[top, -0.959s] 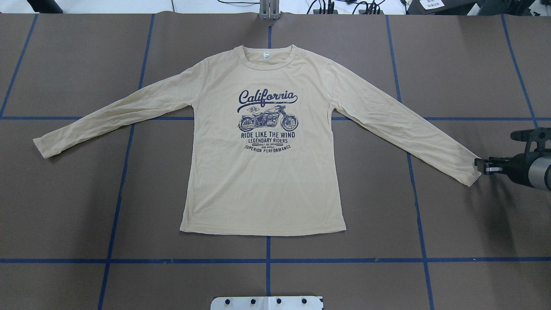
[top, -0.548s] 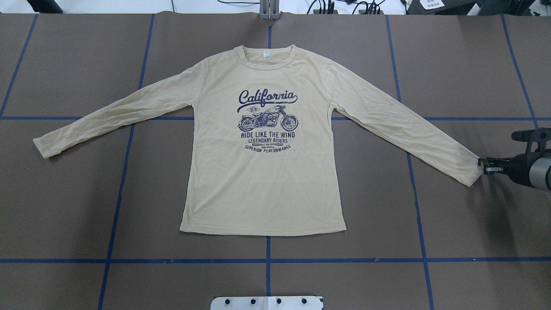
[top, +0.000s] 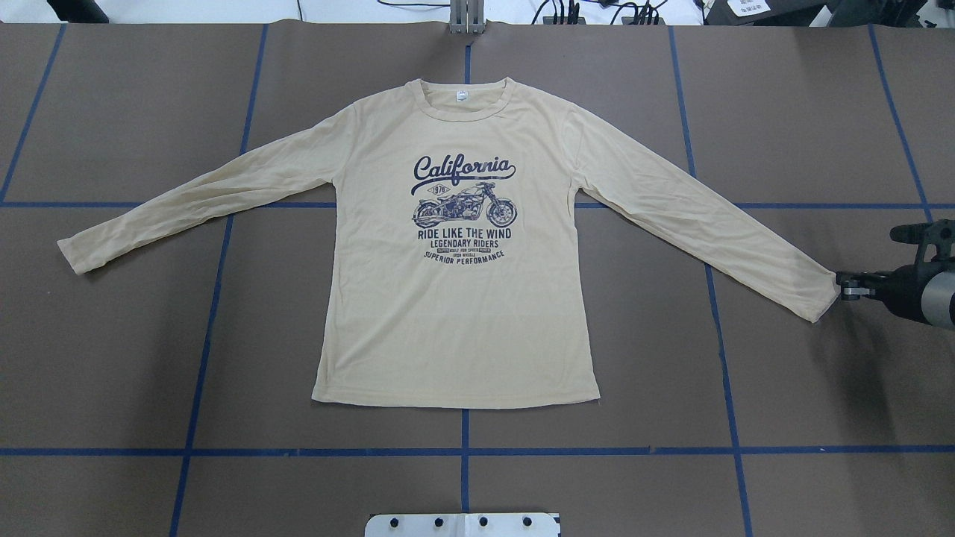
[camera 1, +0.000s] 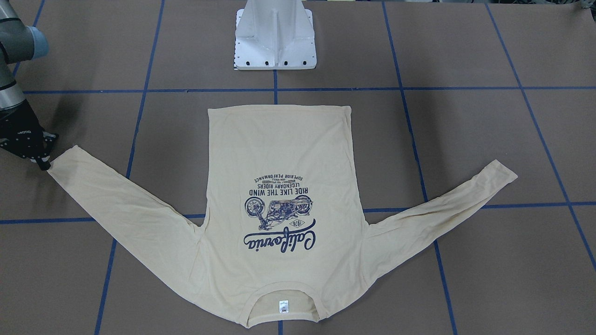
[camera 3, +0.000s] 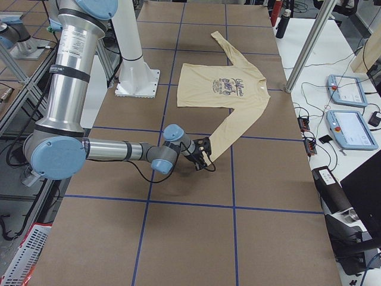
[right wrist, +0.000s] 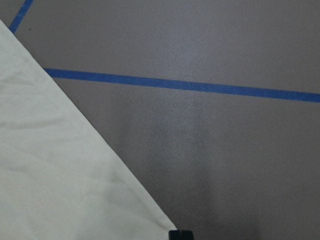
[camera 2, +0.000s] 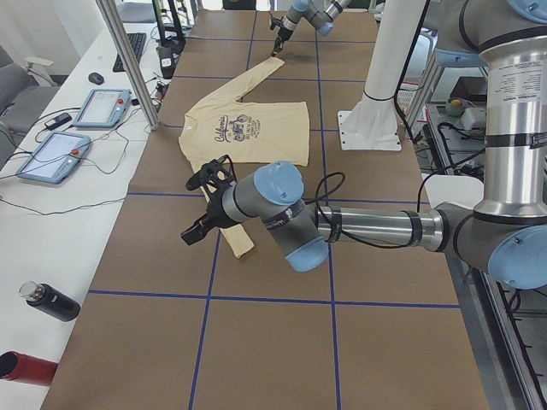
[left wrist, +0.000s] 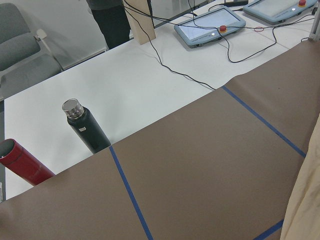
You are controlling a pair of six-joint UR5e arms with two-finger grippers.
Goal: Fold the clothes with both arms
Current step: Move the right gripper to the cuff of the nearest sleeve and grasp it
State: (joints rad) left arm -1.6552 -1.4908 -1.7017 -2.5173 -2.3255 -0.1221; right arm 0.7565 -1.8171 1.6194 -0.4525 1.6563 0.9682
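Note:
The cream-yellow T-shirt (top: 455,313) lies flat, print up, with both sleeves spread out; it also shows in the front-facing view (camera 1: 279,149). My right gripper (top: 841,286) is low at the table, at the cuff end of the sleeve on the overhead view's right, and is shut on the cuff corner (camera 1: 45,164). In the right wrist view the sleeve fabric (right wrist: 60,170) runs down to a black fingertip (right wrist: 180,234). My left gripper (camera 2: 190,209) shows only in the exterior left view, above the other sleeve's end; I cannot tell whether it is open or shut.
The white base pedestal (camera 1: 274,35) stands at the robot's side of the table. A black bottle (left wrist: 86,126) and a red bottle (left wrist: 22,162) stand on the white bench past the table's left end, near touch panels (camera 2: 53,154).
My right gripper has closed on the sleeve cuff. The rest of the shirt has not moved.

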